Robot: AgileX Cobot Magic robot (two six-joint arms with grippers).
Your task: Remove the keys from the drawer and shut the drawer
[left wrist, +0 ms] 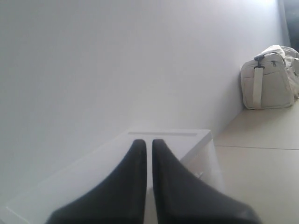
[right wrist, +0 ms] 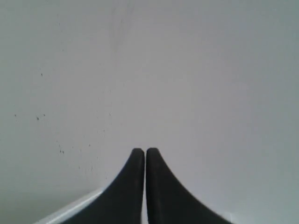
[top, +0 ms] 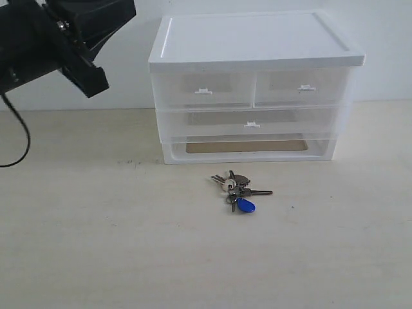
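The keys [top: 237, 188], grey metal on a ring with a blue oval fob and a whitish cap, lie on the table in front of the white cabinet [top: 254, 38]. The right-hand small drawer [top: 301, 90] sits pushed in, flush with its left twin. My left gripper [left wrist: 148, 142] is shut and empty, raised high at the left, looking over the cabinet's top [left wrist: 163, 135]. The left arm's black body [top: 64, 38] fills the exterior view's upper left corner. My right gripper [right wrist: 142, 150] is shut and empty, facing a blank wall; it does not show in the exterior view.
The left twin drawer [top: 203, 91] and the wider drawer [top: 251, 123] below are pushed in. The cabinet's bottom slot [top: 248, 147] is open-fronted. A black cable [top: 22, 138] hangs at the left. A whitish bag [left wrist: 268, 79] stands on the table far off in the left wrist view.
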